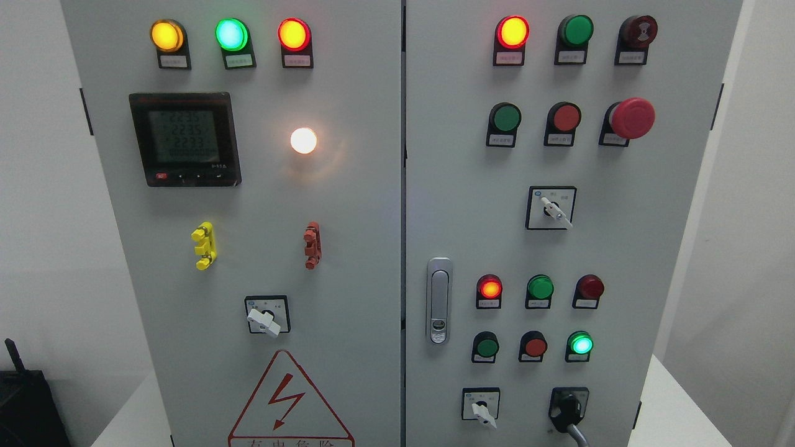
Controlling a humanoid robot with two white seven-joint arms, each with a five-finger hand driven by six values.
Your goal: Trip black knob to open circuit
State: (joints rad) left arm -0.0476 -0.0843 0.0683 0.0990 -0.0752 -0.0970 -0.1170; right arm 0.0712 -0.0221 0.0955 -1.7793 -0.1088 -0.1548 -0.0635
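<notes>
A grey electrical cabinet point(372, 205) with two doors fills the head view. The black knob point(568, 405) sits at the bottom right of the right door, on a black plate. A grey stem point(579, 433) runs from it down and to the right, out of the picture's bottom edge. Neither of my hands shows in the view.
White selector switches sit on the left door point(265, 320), at the right door's upper middle point(554, 211) and left of the black knob point(482, 411). A red mushroom button point(630, 118), lit lamps, a meter point(184, 138) and a door latch point(438, 301) are on the panel. A black object point(25, 406) stands at lower left.
</notes>
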